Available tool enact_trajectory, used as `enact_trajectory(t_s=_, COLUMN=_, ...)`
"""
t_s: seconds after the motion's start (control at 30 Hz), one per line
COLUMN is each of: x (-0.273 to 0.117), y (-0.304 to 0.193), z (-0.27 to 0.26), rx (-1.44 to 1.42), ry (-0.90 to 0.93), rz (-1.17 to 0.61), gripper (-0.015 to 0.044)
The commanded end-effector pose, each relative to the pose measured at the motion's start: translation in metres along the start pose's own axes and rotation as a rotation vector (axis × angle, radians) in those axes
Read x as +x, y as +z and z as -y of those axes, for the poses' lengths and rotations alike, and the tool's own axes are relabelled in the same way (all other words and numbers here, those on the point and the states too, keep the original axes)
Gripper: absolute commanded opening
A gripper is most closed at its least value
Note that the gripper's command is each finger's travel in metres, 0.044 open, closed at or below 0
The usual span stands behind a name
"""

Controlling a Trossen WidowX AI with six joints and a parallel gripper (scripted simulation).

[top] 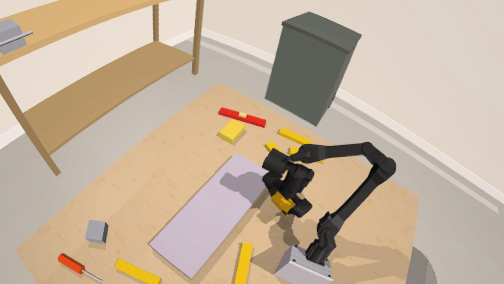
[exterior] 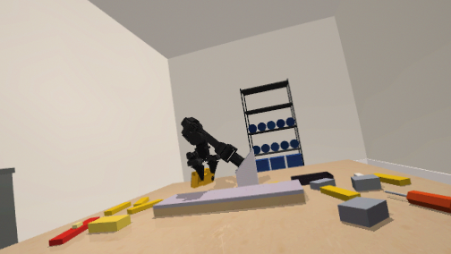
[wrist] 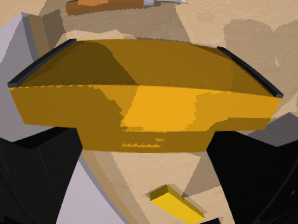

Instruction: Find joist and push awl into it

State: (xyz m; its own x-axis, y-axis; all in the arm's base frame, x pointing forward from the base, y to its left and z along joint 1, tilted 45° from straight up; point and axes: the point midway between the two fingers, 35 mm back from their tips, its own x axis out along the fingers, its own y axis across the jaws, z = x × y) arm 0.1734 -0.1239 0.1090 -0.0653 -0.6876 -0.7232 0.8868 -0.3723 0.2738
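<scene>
stud finder (top: 282, 202) (exterior: 205, 178) (wrist: 145, 110), yellow with dark edge strips, is held up off the table by the gripper (top: 286, 200) (exterior: 208, 173) (wrist: 145, 125), whose fingers pinch it from both sides.

from left to right in the top view, a wooden shelf unit (top: 54, 162) stands at the far left, then a red-orange screwdriver (top: 71, 263) (exterior: 429, 200) lies on the table (top: 127, 200) (exterior: 233, 232) (wrist: 212, 17). a gray block (top: 96, 231) (exterior: 363, 214) sits near it. next comes the pale lilac floor panel (top: 207, 217) (exterior: 233, 193) (wrist: 100, 197), flat on the table, with a yellow block (top: 232, 131) (exterior: 109, 224) and a red level (top: 242, 117) (exterior: 73, 232) past its far end. the stud finder is beside the panel, toward the arm's base (top: 305, 271) (exterior: 247, 172). a tall dark green cabinet (top: 309, 75) (exterior: 6, 207) stands on the floor beyond the table; its inside is hidden.

in the exterior view, blue bins (exterior: 277, 163) line a low level of the black rack (exterior: 268, 107), their contents hidden. farther right, a low black tray (exterior: 312, 178) rests on the table; i can't tell what its inside holds. the wrist view shows a wooden-handled awl (wrist: 110, 6) lying near the panel.
</scene>
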Motion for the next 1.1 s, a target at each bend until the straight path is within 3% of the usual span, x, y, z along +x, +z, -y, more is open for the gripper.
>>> enact_trajectory(t_s=0.0, x=0.0004, y=-0.0002, z=0.0005, rx=-0.007, ry=-0.001, rz=-0.018, gripper=0.0)
enact_trajectory(t_s=1.07, x=0.002, y=0.0048, z=0.0007, rx=-0.011, ry=-0.004, rz=-0.201, gripper=0.0)
